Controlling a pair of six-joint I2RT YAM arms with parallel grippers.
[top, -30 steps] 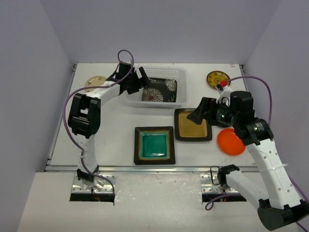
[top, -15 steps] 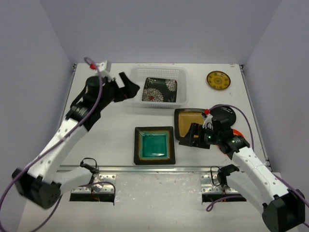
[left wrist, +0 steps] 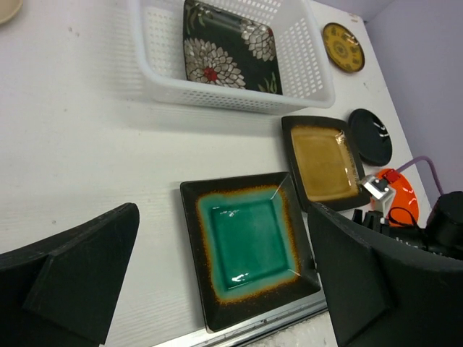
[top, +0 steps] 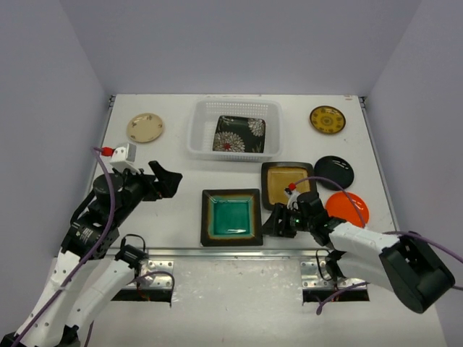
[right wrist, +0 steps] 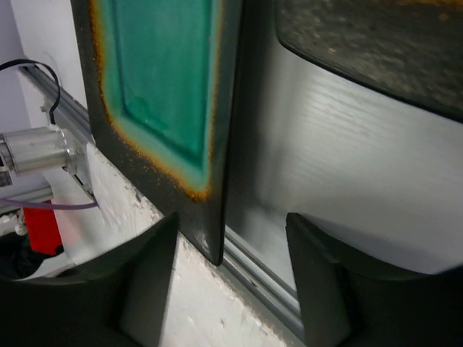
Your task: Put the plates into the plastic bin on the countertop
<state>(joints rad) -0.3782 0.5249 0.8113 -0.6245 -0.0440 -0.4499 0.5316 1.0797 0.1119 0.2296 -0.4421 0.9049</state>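
Your right hand [top: 275,225] sat low at the front edge of the bench [top: 184,155], jaws apart and gripping nothing. The front-right corner of the teal-centred plate [top: 231,217] lay between its two fingers [right wrist: 148,282]; I could not tell whether either finger touched the rim. Just behind that hand, the amber-centred plate [top: 289,185] lay flat, close to the teal plate's back-right corner. To the right of the hand, the orange plate [top: 347,208] rested near the bench's right edge, with the black round plate [top: 334,173] just behind it.

Your left hand [top: 166,181] hung over the front-left part of the bench, jaws spread wide and holding nothing, well apart from the teal plate.

At the back edge, near the middle, stood the plastic bin [top: 199,123], with the black floral plate [top: 239,134] lying flat inside it. The cream plate [top: 145,127] sat toward the back-left corner, and the patterned yellow plate [top: 327,119] toward the back-right corner.
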